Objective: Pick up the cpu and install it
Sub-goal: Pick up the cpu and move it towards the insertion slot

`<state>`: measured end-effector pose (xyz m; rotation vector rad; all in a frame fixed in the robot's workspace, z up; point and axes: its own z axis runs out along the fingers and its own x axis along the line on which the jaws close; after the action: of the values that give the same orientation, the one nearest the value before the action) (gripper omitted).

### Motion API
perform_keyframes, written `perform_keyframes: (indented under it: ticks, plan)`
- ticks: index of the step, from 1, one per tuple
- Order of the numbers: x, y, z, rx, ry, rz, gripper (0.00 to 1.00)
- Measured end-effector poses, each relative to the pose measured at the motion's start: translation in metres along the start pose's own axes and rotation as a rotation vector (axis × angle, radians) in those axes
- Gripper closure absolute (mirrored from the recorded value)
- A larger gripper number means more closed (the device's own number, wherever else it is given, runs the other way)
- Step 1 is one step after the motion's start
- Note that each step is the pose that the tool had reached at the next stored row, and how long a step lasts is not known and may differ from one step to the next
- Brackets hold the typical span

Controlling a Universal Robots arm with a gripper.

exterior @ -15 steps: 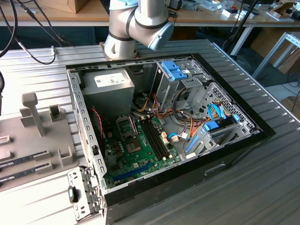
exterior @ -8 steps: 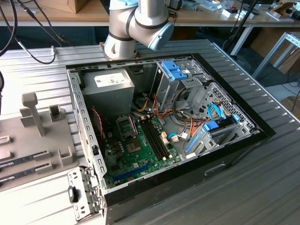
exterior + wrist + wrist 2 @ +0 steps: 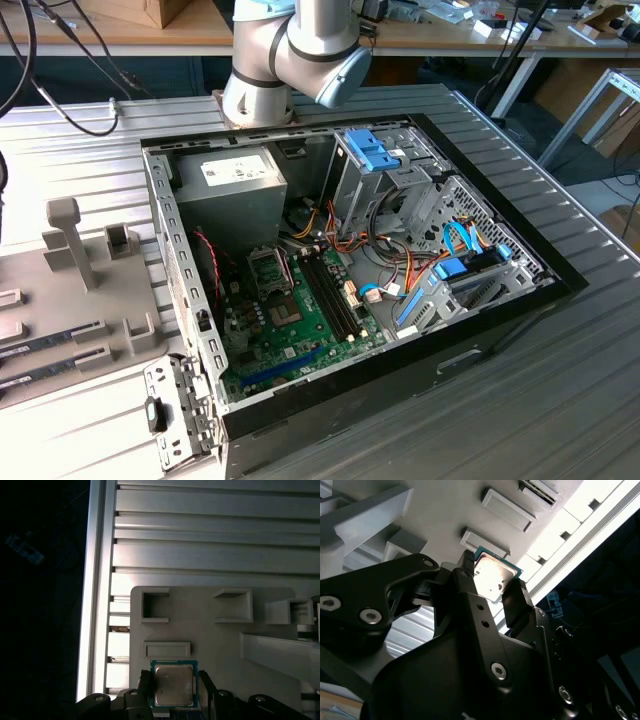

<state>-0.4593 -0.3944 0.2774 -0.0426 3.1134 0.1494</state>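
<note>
Black gripper [image 3: 174, 681] clamps flat square cpu [image 3: 173, 692], silver-grey top, green rim.

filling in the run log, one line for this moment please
phase: pick | gripper: shut on cpu | cpu: over grey fixture tray | install: not yet done
</note>
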Motion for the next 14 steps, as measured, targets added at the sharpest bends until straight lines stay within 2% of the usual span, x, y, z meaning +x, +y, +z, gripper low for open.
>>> perform_keyframes:
  ticks: [14]
  plan:
    - [-0.0001, 0.0003, -0.0037, -0.0006, -0.0001, 0.000, 0.53]
